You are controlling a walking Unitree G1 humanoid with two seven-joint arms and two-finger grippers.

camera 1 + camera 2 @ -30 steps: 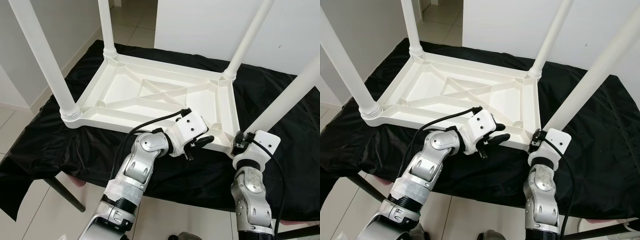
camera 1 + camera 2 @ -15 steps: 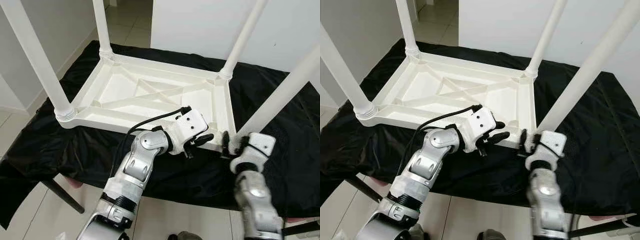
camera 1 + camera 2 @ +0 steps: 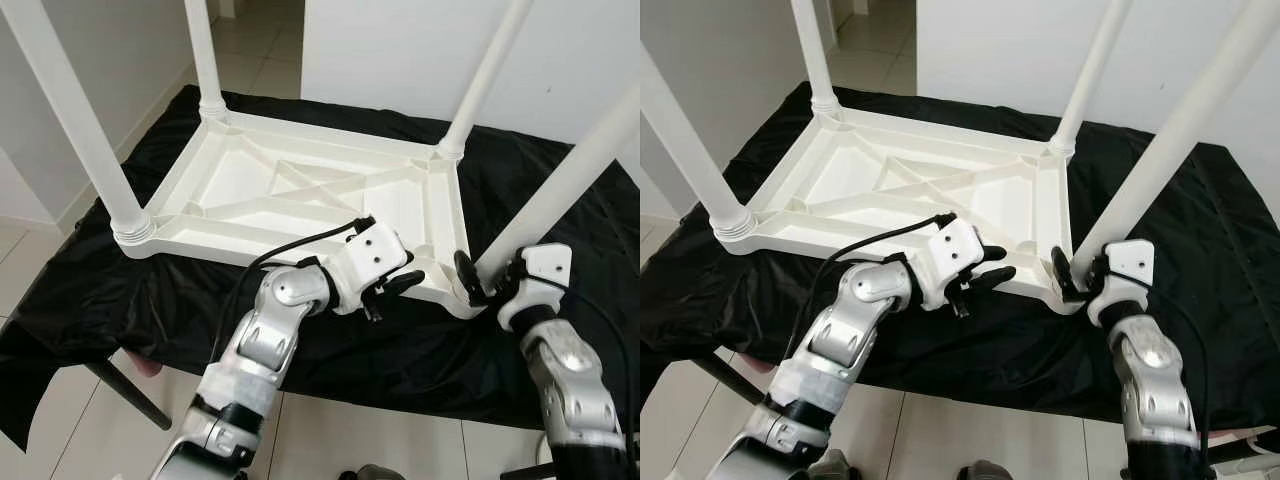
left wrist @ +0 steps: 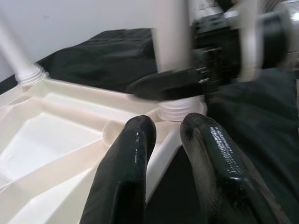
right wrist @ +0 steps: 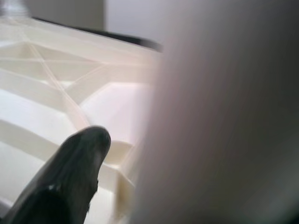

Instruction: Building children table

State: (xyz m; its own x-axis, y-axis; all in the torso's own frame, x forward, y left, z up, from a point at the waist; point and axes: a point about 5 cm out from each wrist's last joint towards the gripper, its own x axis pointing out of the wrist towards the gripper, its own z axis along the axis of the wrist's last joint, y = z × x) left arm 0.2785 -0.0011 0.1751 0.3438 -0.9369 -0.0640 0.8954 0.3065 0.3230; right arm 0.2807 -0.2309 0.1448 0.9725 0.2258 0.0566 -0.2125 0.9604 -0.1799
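No readable text, labels or numbers anywhere.

Black cloth (image 3: pixel 90 290) draped over a work surface, pale tiled floor (image 3: pixel 60 420), white wall (image 3: pixel 400 50)

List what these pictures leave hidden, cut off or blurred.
- Tops of all four legs: cut off by the upper edge of both eye views.
- Right claw grip on the near right leg: leg blurred in the right wrist view; one finger shows.
- Left claw: contact with the white table rim unclear.
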